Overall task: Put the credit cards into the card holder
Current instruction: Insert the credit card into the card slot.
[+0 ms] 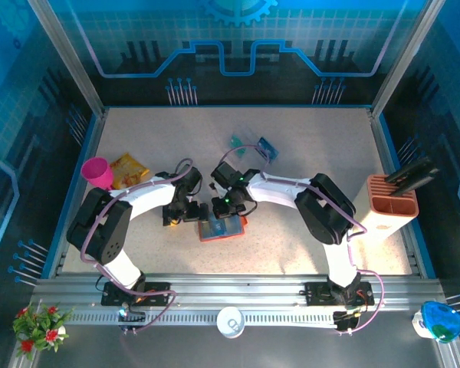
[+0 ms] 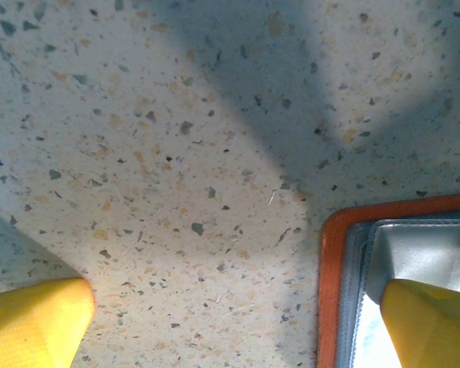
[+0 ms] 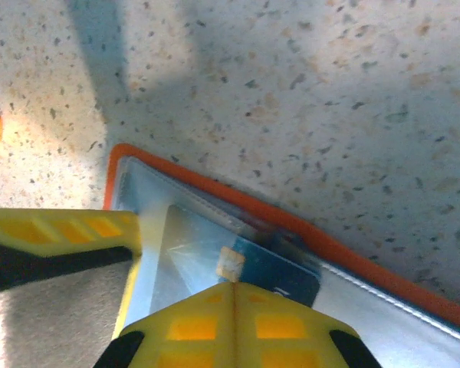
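Observation:
The orange card holder (image 1: 222, 228) lies open on the table between the arms. Its orange rim (image 2: 333, 253) and grey-blue pockets show under the left wrist. My left gripper (image 1: 185, 211) is open, fingertips wide apart (image 2: 238, 326); one yellow finger (image 2: 429, 322) rests on the inner pocket, the other is over bare table. My right gripper (image 1: 225, 208) is shut, its tips (image 3: 234, 290) against the near edge of a blue credit card (image 3: 291, 274) that lies partly under a pocket of the card holder (image 3: 238, 203). A blue card (image 1: 266, 147) and a teal card (image 1: 235, 142) lie farther back.
A pink cup (image 1: 97, 172) and a yellow snack bag (image 1: 129, 169) sit at the left. An orange-and-white slotted box (image 1: 391, 204) stands at the right edge. The left gripper's finger (image 3: 61, 232) crosses the right wrist view, close beside the right fingers.

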You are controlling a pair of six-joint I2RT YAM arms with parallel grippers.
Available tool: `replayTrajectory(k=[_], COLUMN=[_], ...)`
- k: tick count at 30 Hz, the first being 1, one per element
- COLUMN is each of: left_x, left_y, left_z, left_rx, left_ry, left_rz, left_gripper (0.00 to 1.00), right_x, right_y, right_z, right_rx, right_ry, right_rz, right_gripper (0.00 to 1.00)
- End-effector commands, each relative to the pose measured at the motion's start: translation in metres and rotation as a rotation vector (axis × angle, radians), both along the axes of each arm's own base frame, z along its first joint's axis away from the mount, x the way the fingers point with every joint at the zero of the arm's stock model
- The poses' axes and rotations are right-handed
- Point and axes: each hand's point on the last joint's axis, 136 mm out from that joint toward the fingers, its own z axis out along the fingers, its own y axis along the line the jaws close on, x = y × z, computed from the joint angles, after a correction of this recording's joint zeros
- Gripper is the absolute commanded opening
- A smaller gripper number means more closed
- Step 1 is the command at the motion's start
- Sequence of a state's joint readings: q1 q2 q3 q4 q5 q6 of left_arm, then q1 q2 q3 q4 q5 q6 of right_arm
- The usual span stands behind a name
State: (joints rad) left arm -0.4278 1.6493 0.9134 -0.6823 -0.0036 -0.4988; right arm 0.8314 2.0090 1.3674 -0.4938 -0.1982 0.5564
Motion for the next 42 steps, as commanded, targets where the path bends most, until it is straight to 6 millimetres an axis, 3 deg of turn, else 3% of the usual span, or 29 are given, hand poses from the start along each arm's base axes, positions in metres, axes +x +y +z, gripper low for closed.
replayTrajectory(k=[1,8,18,29,42], left_x=[-0.007,-0.007,-0.027,-0.024,-0.023], left_y=[0.001,0.008,0.031,0.024,0.019], left_z=[-0.009,0.019,0.009,-0.011,-0.023], left_rx=[-0.002,0.007,0.125,0.112,0.097], left_ry=[0.017,-0.041,0.032,0.081,0.101], left_rz=[0.011,0.056,0.091,0.052,0.019], left_gripper=[0.99,0.99,0.99,0.99,0.99], right_x=[-0.007,-0.006,-0.008,-0.012,-0.027], right_y=[0.003,-0.019,-0.038,-0.030,-0.001], right_z=[0.014,0.030,0.003,-0.011,-0.015], right_rx=[0.021,0.034,-0.021,-0.039,-0.042], right_ry=[-0.002,-0.040,-0.018,0.012,0.038], right_rz=[0.018,-0.047,-0.089,-0.069,-0.022], right_gripper=[0.00,0.00,0.00,0.00,0.00])
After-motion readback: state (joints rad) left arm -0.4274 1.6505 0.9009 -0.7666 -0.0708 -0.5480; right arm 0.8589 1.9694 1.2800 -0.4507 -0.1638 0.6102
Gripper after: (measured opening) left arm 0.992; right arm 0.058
